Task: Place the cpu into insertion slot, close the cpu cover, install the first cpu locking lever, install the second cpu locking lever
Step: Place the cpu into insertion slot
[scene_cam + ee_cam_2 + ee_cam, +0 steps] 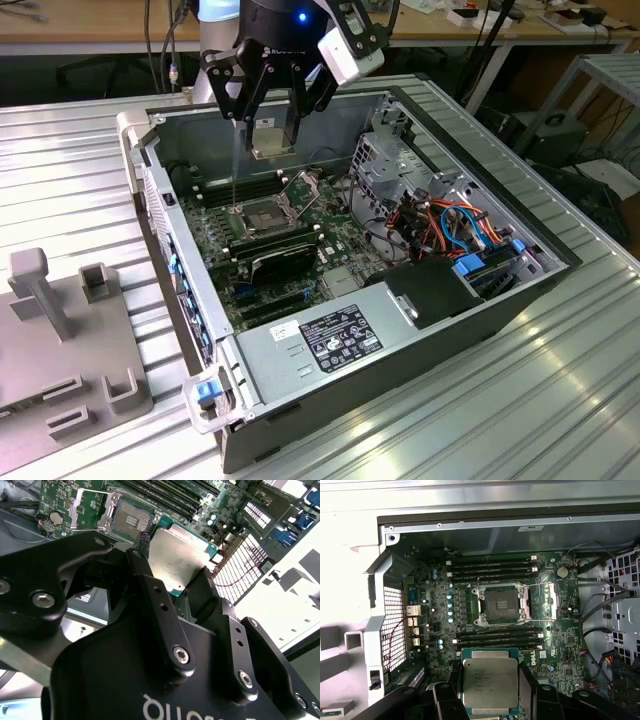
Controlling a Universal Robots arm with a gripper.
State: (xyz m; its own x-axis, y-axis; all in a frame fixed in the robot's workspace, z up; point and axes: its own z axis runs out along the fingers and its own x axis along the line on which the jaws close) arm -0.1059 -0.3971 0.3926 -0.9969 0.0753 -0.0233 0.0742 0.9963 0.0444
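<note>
Overhead, in the exterior view, the pincer (272, 122) hung above the open case (400, 370), which lay on its side on the ribbed metal table (520, 400). It was clenched on the cpu (270, 140), with a dark finger pressing each of two opposite edges. The chip sat level between them, silvery face up, clear of everything below.

In the first wrist view the cpu (490, 684) showed its metal face and green-tan border, with the fingers (454, 679) touching its sides. The slot (500, 602) lay well apart from it on the green board (435, 605). It was bare, its dark centre ringed by a silver rim. Long black memory slots (497, 640) ran between the held chip and the slot, and a second bank (490, 565) lay on the slot's far side.

The cover (542, 600) was swung open, lying off to one side of the slot on its hinge, the square cut-out showing board beneath. In the exterior view the same cover (300, 185) stood tilted up on the exterior view's right of the slot (262, 214), and a thin lever (236, 170) rose upright just beside the slot's other side.

In the second wrist view the cpu (180, 560) was seen from behind the fingers (150, 590), held above the board, and the uncovered slot (131, 519) lay beyond it, apart.
</note>
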